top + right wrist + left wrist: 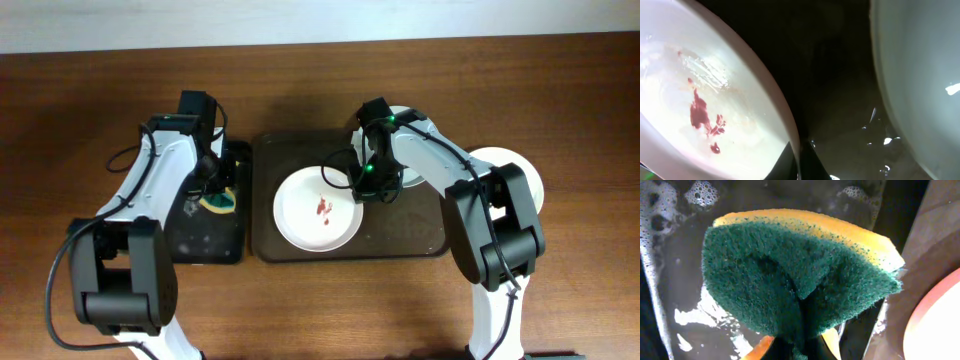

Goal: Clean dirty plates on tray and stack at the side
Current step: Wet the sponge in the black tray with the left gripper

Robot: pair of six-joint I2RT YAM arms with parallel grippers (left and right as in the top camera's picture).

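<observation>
Left gripper (801, 339) clamps sponge (790, 270), right gripper (799, 169) pinches rim of dirty plate (298, 226) lying on tray (412, 236) at its left; bring sponge flat onto red smear (324, 207), press lightly, hold rim steady.

Left gripper (216, 196) clamped, right gripper (366, 189) unclear

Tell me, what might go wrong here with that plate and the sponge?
The right claw sits at just the rim of the glossy, smeared plate, so it might slip or tip if lifted. The left claw pinches the sponge at a fold; it could drip or work loose.
</observation>
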